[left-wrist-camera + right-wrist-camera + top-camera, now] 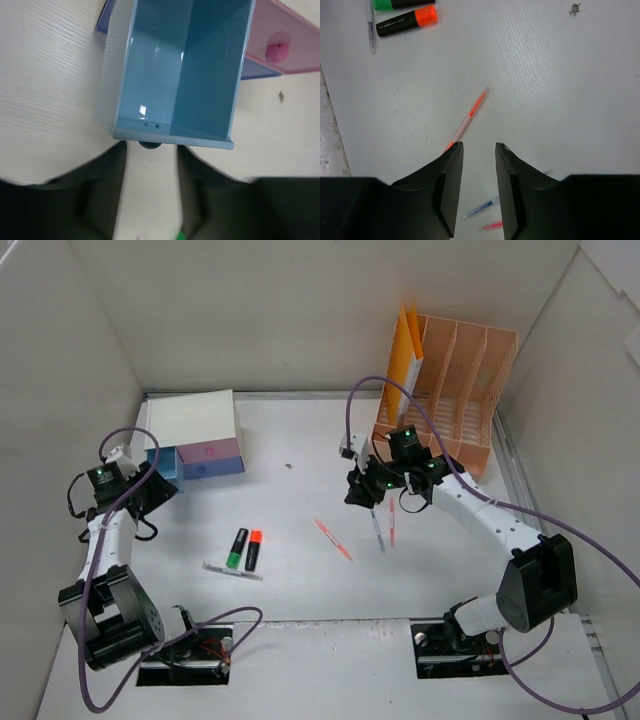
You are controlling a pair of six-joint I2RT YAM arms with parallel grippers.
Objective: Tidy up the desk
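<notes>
Counter: we are seeing the large flat white matte counter point(300, 575) lying under both arms, with pens scattered across its middle.
Left end effector point(150, 159): narrowly parted and gripping nothing, with the dark round knob point(149, 145) just past its tips.
Open light-blue plastic drawer point(175, 75): showing nothing inside.
Right end effector point(478, 148): narrowly parted and carrying nothing.
Slim orange pen point(470, 116): lying just left and near of the right end effector, its axis running far-left to near-right; we are judging the right arm nearer.
Peach slotted file rack point(465, 390): holding a yellow folder point(405, 355) in its left slot.
</notes>
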